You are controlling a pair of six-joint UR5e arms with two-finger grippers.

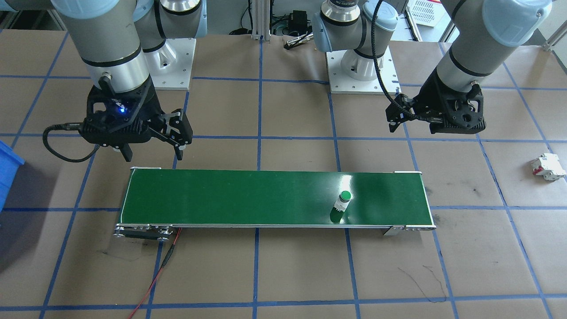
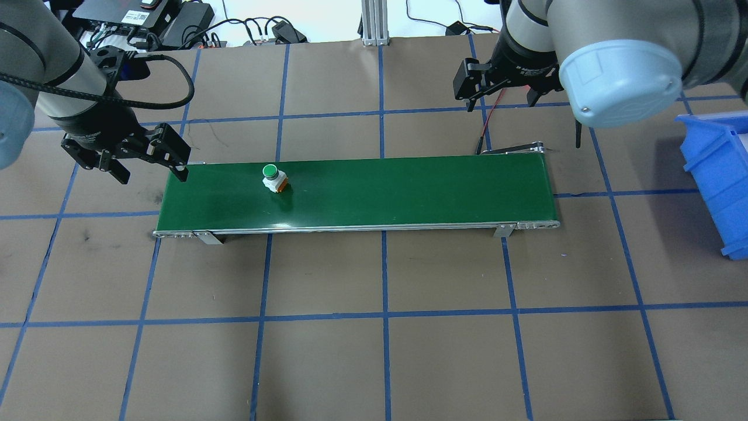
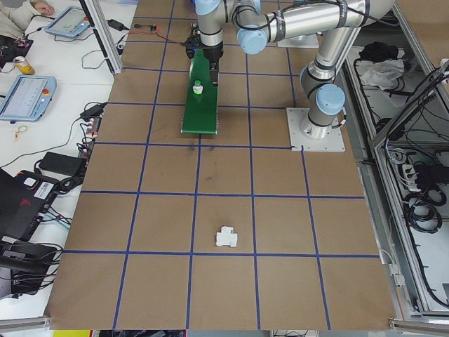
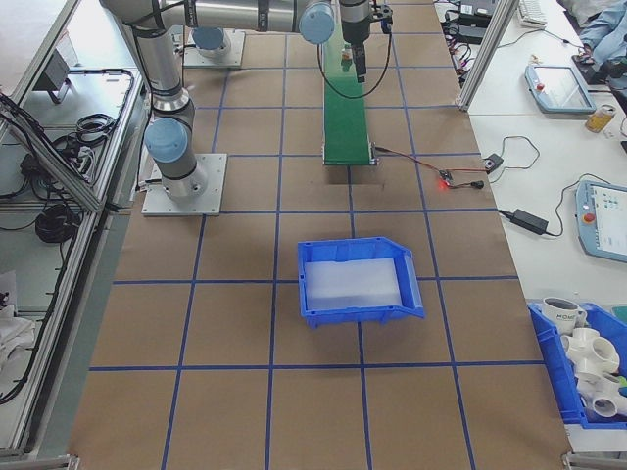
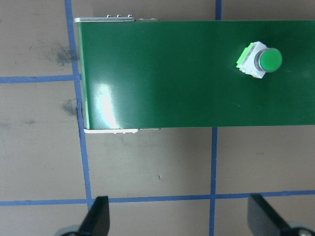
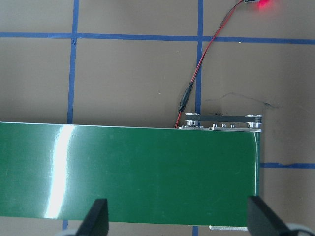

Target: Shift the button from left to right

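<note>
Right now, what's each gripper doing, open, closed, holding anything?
Left gripper: open, empty, near the belt's left end.
Right gripper: open, empty, by the belt's right end.

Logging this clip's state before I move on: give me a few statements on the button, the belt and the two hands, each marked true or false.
1. The button stands on the green conveyor belt, nearer the belt's end on the robot's left. True.
2. The left hand is shut on the button. False: it is open and empty, at the belt's left end, apart from the button.
3. The right hand is open and holds nothing. True.
4. The white breaker lies on the belt. False: it lies on the table, off the belt.
5. The blue bin sits on the robot's left. False: it is on the robot's right.
</note>
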